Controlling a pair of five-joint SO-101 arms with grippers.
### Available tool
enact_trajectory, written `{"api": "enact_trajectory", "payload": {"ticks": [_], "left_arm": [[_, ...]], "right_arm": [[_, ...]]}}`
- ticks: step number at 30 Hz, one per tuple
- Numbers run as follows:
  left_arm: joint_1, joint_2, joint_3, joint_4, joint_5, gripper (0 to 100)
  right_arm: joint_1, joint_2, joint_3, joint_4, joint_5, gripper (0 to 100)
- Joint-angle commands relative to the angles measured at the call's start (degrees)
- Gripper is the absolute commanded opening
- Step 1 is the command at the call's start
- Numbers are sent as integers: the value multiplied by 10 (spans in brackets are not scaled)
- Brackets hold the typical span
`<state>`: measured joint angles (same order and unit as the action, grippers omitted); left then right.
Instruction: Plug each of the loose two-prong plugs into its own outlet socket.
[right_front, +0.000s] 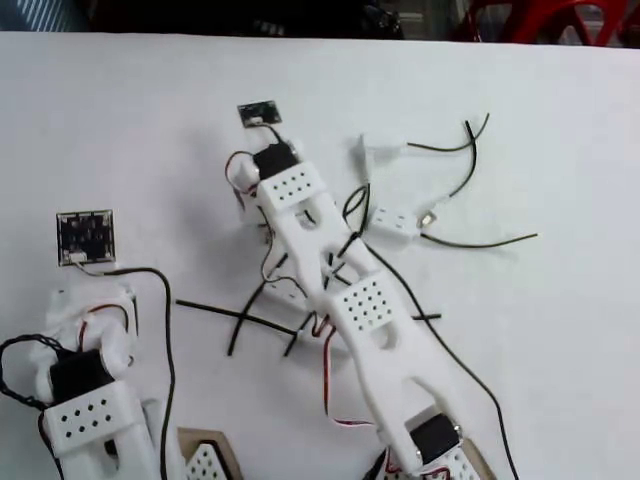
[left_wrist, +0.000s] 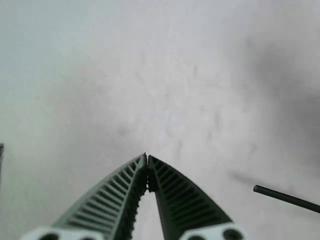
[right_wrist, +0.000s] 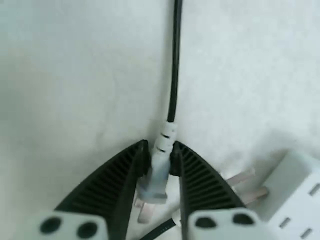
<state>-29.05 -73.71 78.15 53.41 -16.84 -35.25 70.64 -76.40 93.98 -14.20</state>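
My right gripper (right_wrist: 159, 146) is shut on a white two-prong plug (right_wrist: 156, 172), whose black cord (right_wrist: 174, 60) runs away across the table. Close beside it lies a white socket block (right_wrist: 296, 186) with two metal prongs (right_wrist: 243, 183) sticking out toward the gripper. In the high view the right arm (right_front: 365, 300) stretches from the front edge to the table's middle. A white outlet block (right_front: 390, 225) and another white plug (right_front: 375, 150) with a black cord lie to its right. My left gripper (left_wrist: 147, 160) is shut on nothing, low over bare table at the front left.
Black cords (right_front: 235, 318) cross the white table (right_front: 150, 120) under the right arm, and more loop at the right (right_front: 470, 170). One cord end (left_wrist: 285, 196) lies near the left gripper. The table's far left and far side are bare.
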Motion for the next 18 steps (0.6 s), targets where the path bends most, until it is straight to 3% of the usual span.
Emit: {"api": "enact_trajectory", "payload": {"ticks": [1, 6, 10, 18], "left_arm": [[-4, -8, 3, -16, -8, 27], [-4, -8, 4, -16, -8, 27], [-4, -8, 4, -16, -8, 27], [-4, -8, 4, -16, -8, 27]], "right_arm": [[-7, -4, -34, 33, -5, 17], [10, -5, -92, 47, 3, 16], [35, -44, -80, 49, 77, 16], [50, -268, 182, 48, 141, 16]]}}
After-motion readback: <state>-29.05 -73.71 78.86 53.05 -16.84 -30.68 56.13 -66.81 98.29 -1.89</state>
